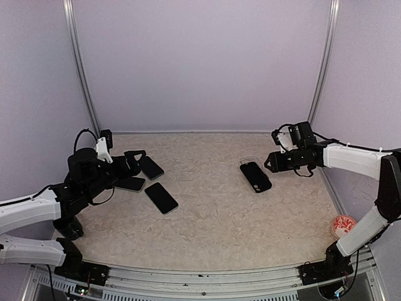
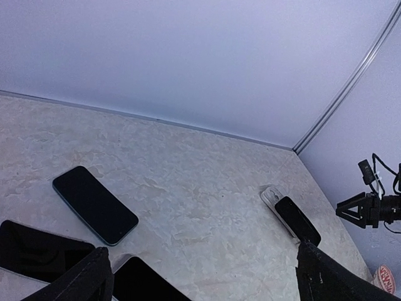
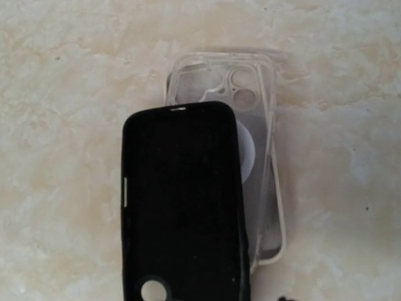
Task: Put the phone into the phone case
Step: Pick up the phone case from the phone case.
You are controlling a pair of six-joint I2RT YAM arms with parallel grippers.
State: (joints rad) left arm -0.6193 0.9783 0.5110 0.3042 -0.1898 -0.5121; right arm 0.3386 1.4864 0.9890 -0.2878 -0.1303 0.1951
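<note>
A black phone (image 3: 182, 200) case lies askew on top of the transparent phone case (image 3: 257, 94), covering its left side. Part of the transparent case's white ring mark (image 3: 246, 153) and its right rim stay uncovered. In the top view this black case rests right of centre, with the end of the transparent case (image 1: 247, 161) peeking out behind it. My right gripper (image 1: 270, 162) hovers just right of the black case without touching it, and its jaw gap does not show. My left gripper (image 2: 202, 249) is open and empty, its fingers (image 2: 88, 276) spread wide at far left.
Three black phones (image 1: 151, 167) (image 1: 161, 197) (image 1: 130, 184) lie close to the left gripper (image 1: 138, 162). A red and white round object (image 1: 343, 224) sits at the table's right edge. Purple walls enclose the table on three sides.
</note>
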